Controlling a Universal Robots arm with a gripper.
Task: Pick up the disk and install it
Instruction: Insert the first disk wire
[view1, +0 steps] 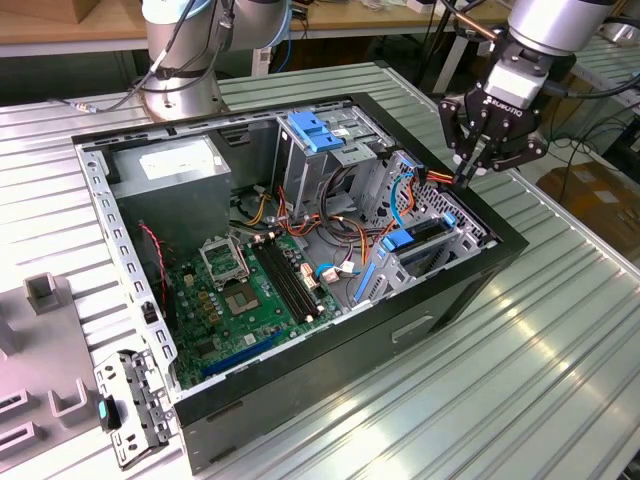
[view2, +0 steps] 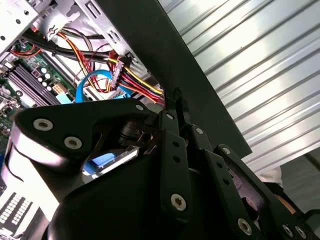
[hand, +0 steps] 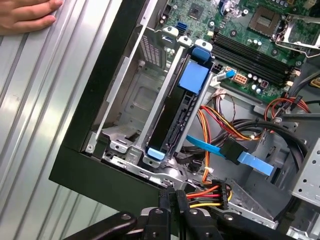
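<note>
The disk (view1: 424, 230) sits on edge in a slot of the metal drive cage (view1: 455, 235) at the corner of the open computer case, on the exterior view's right. In the first wrist view the disk (hand: 174, 120) shows its dark side between blue rails, with a blue tab on top. My gripper (view1: 466, 177) hangs just above the cage by the case rim, fingers closed on some coloured wires. In both wrist views the fingertips (hand: 170, 196) (view2: 175, 97) lie beside a black power connector (hand: 223, 192) with red, yellow and black wires.
A blue flat cable (hand: 250, 161) runs loose beside the cage. The case also holds a grey power-supply box (view1: 175, 165), a green motherboard (view1: 250, 290) and a blue-topped bay (view1: 315, 130). A person's hand (hand: 27, 15) rests on the ribbed table (view1: 560, 330) outside the case.
</note>
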